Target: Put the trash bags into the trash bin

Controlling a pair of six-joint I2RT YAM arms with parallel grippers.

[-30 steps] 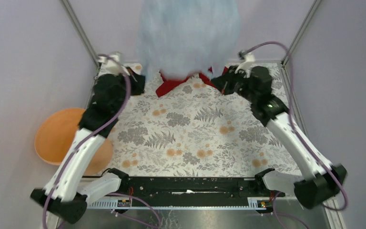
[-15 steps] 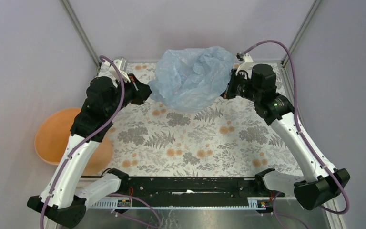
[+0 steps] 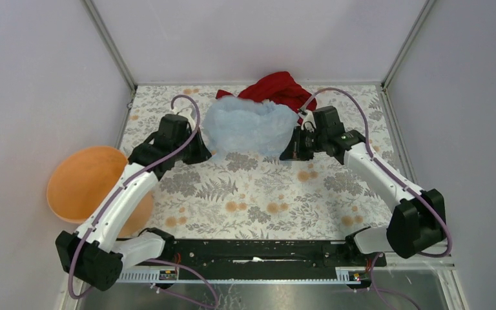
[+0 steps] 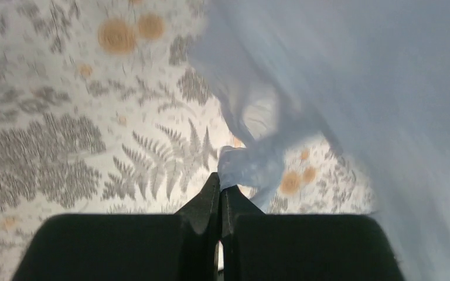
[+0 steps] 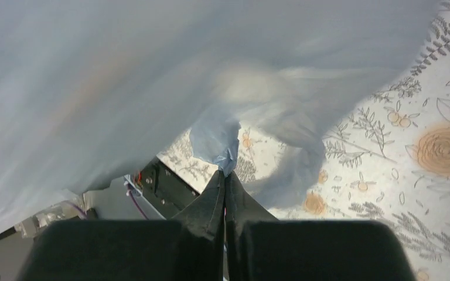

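Note:
A pale blue, wrinkly trash bag (image 3: 248, 127) hangs puffed between my two grippers over the far middle of the table. My left gripper (image 3: 205, 152) is shut on the bag's left edge; the film (image 4: 252, 164) bunches right at its tips (image 4: 221, 187). On the other side my right gripper (image 3: 289, 151) is shut on the bag's right edge, with film (image 5: 217, 140) pinched at its tips (image 5: 224, 174). The trash bin (image 3: 84, 184), a round orange bucket, stands off the table's left side, partly hidden by my left arm.
A red cloth (image 3: 274, 87) lies crumpled at the back of the flower-patterned table (image 3: 265, 194), behind the bag. Grey walls and metal corner posts close in the back and sides. The black base rail (image 3: 252, 250) runs along the near edge.
Both arms have swung down and toward me, bringing the bag from high above the back wall to low over the table. The red cloth now shows behind it.

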